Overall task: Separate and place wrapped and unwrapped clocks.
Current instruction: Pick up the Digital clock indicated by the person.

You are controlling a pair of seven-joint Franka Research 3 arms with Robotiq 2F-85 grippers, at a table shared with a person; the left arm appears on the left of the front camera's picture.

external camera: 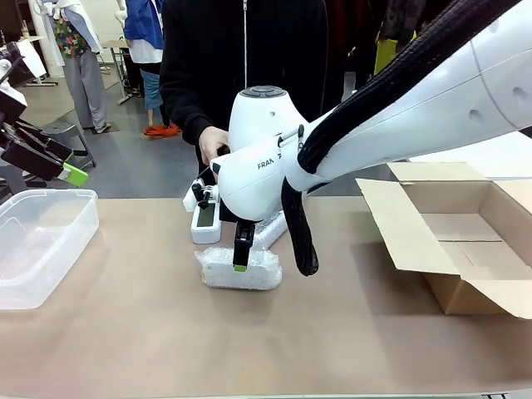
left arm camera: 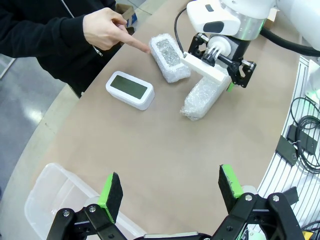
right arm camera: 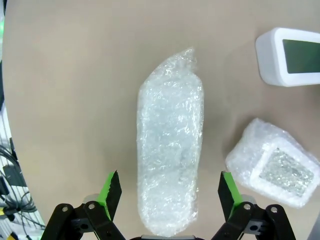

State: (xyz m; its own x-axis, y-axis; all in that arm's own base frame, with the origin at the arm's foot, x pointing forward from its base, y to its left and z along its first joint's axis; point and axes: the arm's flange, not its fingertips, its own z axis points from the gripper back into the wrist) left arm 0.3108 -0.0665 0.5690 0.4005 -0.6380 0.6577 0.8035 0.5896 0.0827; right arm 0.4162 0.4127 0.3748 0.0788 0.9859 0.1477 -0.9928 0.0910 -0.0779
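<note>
One bundle [right arm camera: 170,125] lies within right pincer [right arm camera: 170,186].

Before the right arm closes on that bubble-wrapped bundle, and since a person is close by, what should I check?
1. Is the right gripper open: ok.
2. Does the bundle lie between its fingers: ok.
3. Is the person's hand apart from it: ok, pointing at the other bundle.
4. Is the bare clock apart from it: ok.
5. Is the cardboard box open: ok.
6. Are the fingers low enough to grip: cannot tell.
</note>
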